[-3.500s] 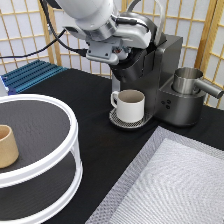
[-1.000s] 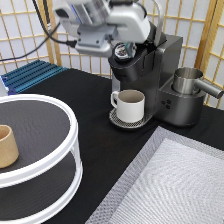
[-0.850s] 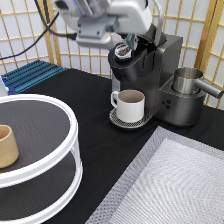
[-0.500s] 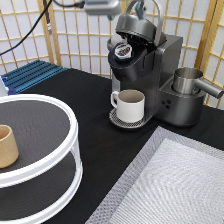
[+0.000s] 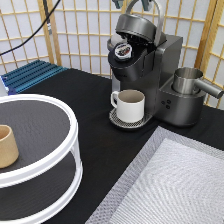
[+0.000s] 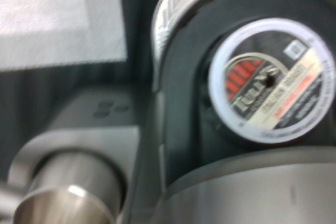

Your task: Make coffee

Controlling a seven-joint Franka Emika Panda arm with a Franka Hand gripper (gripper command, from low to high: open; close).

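Note:
The coffee pod (image 5: 122,49), white with a dark printed foil top, sits in the open chamber of the dark grey coffee machine (image 5: 161,65). The machine's lid (image 5: 137,27) is raised. The pod takes up the upper right of the wrist view (image 6: 270,85), seated in the chamber. A white handled mug (image 5: 131,105) stands on the drip tray under the spout. Only the two tips of my gripper (image 5: 132,3) show at the exterior view's top edge, above the lid handle. They stand apart with nothing between them.
A steel pitcher (image 5: 187,80) sits on the machine's right side and also shows in the wrist view (image 6: 67,190). A tan handleless cup (image 5: 7,146) stands on a white two-tier round shelf (image 5: 60,165) at the left. A grey mat (image 5: 175,185) lies at the bottom right and a blue rack (image 5: 30,75) at the back left.
The arm has lifted from the machine's chamber up and out past the top edge. The pod that it carried now sits in the chamber.

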